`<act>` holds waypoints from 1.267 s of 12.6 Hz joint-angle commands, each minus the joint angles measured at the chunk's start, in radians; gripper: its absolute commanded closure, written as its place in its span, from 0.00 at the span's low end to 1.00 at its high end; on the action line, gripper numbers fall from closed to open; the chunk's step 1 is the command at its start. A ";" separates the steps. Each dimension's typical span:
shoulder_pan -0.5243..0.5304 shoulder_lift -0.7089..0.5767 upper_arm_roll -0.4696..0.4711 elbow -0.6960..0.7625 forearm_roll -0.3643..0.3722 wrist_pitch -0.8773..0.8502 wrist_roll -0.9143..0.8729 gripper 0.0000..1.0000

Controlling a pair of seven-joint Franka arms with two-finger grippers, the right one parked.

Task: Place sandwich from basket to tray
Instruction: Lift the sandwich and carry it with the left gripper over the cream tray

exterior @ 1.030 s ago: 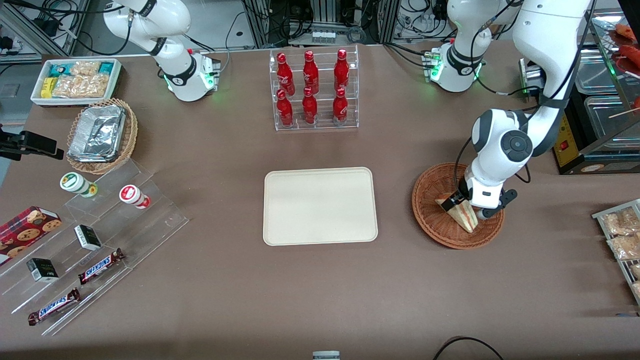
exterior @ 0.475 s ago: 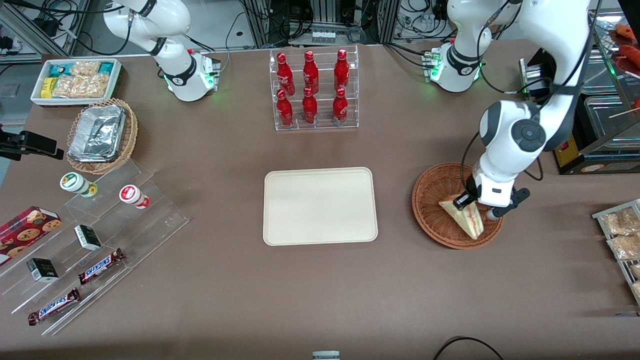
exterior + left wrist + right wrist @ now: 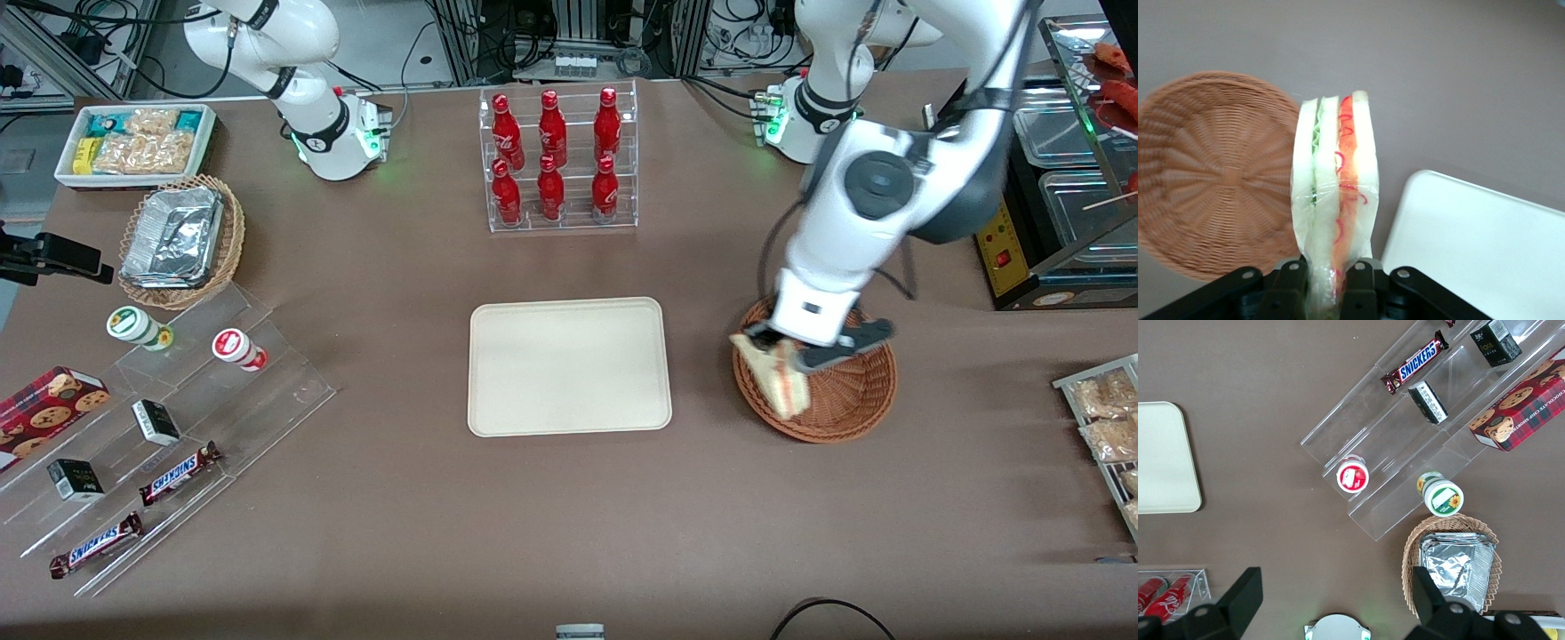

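Observation:
My left gripper [image 3: 782, 348] [image 3: 1326, 288] is shut on the sandwich [image 3: 778, 376] [image 3: 1335, 200], a wrapped wedge of white bread with green and orange-red layers. It hangs lifted above the rim of the reddish-brown wicker basket [image 3: 849, 400] [image 3: 1211, 180], on the side nearest the tray. The basket holds nothing else that I can see. The cream rectangular tray [image 3: 569, 366] [image 3: 1478, 253] [image 3: 1161, 460] lies flat in the middle of the table, bare, a short gap from the basket toward the parked arm's end.
A clear rack of red bottles [image 3: 556, 160] stands farther from the front camera than the tray. Toward the parked arm's end are a tan basket with foil trays [image 3: 178, 240], a white snack bin [image 3: 138, 142] and an acrylic snack stand [image 3: 169, 427]. Wrapped pastries [image 3: 1107, 418] lie at the working arm's end.
The gripper has risen out of the basket with the sandwich and swung toward the tray. The sandwich has gone from the basket's middle to above its tray-side rim.

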 commanded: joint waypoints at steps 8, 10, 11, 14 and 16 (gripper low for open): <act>-0.317 0.496 0.008 0.416 0.087 0.023 -0.102 1.00; -0.337 0.533 0.008 0.412 0.104 0.096 -0.103 1.00; -0.337 0.548 0.008 0.413 0.102 0.109 -0.097 1.00; -0.389 0.584 0.017 0.412 0.147 0.124 -0.108 1.00; -0.391 0.599 0.017 0.412 0.147 0.139 -0.108 1.00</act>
